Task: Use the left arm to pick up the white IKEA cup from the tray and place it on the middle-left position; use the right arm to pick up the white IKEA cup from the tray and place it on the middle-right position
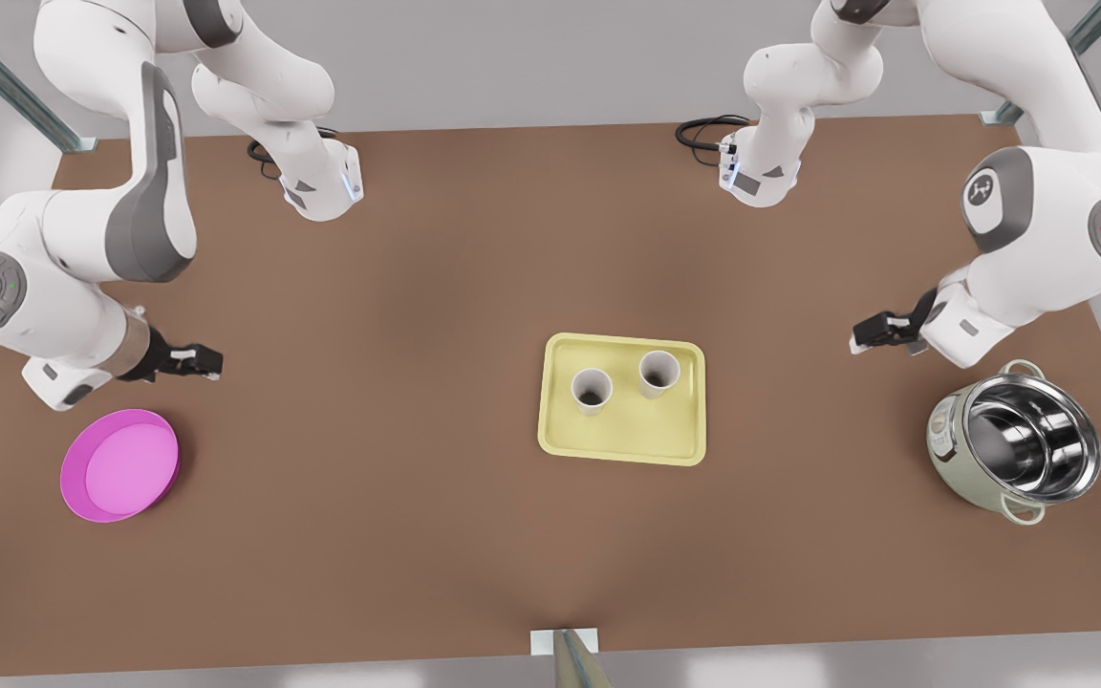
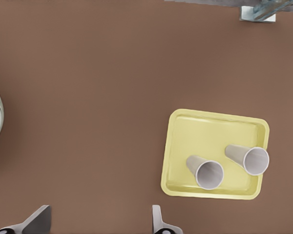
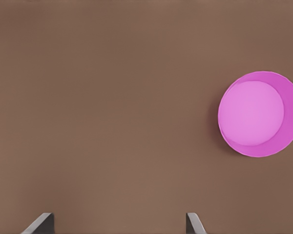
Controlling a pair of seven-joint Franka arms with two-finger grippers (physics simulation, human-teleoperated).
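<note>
Reaching is the step in hand, I judge. One cup and the other cup are standing upright, close together, on the tray near the middle of the tabletop. The left pincer is hanging wide open and empty near the pot. The right pincer is hanging equally open and empty near the dish. Each pincer should be descending straight over its nearer cup, with its fingers clearing the neighbour
</note>
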